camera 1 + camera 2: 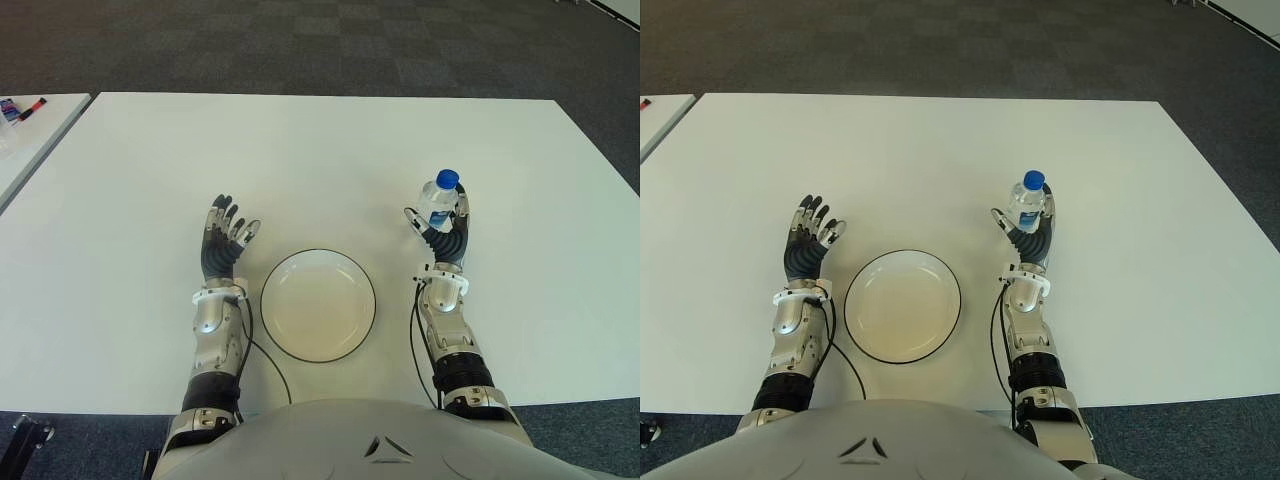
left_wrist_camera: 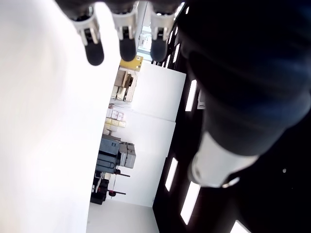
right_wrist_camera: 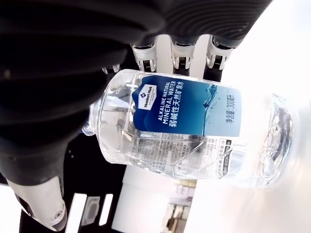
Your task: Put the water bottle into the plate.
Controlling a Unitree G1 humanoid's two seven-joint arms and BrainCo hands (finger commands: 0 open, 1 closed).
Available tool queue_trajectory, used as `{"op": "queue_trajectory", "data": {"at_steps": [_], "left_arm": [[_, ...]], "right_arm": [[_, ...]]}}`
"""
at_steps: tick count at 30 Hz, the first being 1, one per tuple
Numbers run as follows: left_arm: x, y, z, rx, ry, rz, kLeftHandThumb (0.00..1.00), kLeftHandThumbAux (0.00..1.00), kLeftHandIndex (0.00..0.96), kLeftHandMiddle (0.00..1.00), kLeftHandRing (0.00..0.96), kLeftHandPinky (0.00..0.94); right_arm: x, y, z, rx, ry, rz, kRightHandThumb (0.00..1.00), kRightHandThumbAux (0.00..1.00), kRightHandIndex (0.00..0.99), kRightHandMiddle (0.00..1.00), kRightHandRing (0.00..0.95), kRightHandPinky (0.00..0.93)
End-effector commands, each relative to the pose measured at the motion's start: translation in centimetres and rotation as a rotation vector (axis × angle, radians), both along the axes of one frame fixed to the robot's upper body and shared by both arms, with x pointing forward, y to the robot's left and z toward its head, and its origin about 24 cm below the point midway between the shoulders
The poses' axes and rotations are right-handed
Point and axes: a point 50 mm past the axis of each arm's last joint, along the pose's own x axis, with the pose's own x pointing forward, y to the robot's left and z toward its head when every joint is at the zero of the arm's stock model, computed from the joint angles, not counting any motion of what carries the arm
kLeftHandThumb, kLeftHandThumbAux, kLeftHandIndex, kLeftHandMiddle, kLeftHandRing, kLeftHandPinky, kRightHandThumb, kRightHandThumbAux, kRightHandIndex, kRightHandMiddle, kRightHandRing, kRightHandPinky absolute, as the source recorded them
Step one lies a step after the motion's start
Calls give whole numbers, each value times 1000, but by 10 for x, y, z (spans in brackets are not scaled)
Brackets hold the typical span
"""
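Note:
A clear water bottle (image 1: 438, 196) with a blue cap and blue label stands upright on the white table (image 1: 300, 160), to the right of the plate. The round white plate (image 1: 318, 305) with a dark rim lies empty near the front edge, between my two hands. My right hand (image 1: 437, 215) is cupped at the bottle, thumb on one side and fingers (image 3: 182, 56) stretched straight along the other. In the right wrist view the bottle (image 3: 194, 131) sits just before the palm, with the fingers not curled round it. My left hand (image 1: 226, 240) shows left of the plate, fingers spread.
A second white table (image 1: 30, 140) stands at the far left with small items (image 1: 20, 108) on it. Dark carpet (image 1: 320, 40) lies beyond the table's far edge. Thin black cables (image 1: 265, 360) run from both wrists toward my body.

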Motion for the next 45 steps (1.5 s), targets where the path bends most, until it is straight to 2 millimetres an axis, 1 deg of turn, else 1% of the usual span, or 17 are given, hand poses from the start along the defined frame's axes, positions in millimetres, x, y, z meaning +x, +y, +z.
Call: {"op": "queue_trajectory", "data": {"at_steps": [1,12,27,34,45], "left_arm": [[1,0,-3,-4,19,-13,111,870,75,75,78,123],[1,0,-3,-9,25,-7,109,869,80,75,78,126],[2,-1,-3,0,27,-8,102,865,76,73,76,124],[2,-1,-4,-7,29,-3,97,868,77,74,76,124],[1,-1,-4,-7,25,-10,120,862,75,75,77,122]], "right_arm": [[0,6,-4,26,23,17,243,712,0,13,21,68],[0,9,-5,29,32,31,244,690,0,15,24,70],[0,11,-5,6,46,39,241,699,10,31,40,80],[5,10,-7,9,55,44,247,702,15,32,40,81],[10,9,-7,75,49,71,277,694,21,29,32,78]]}}
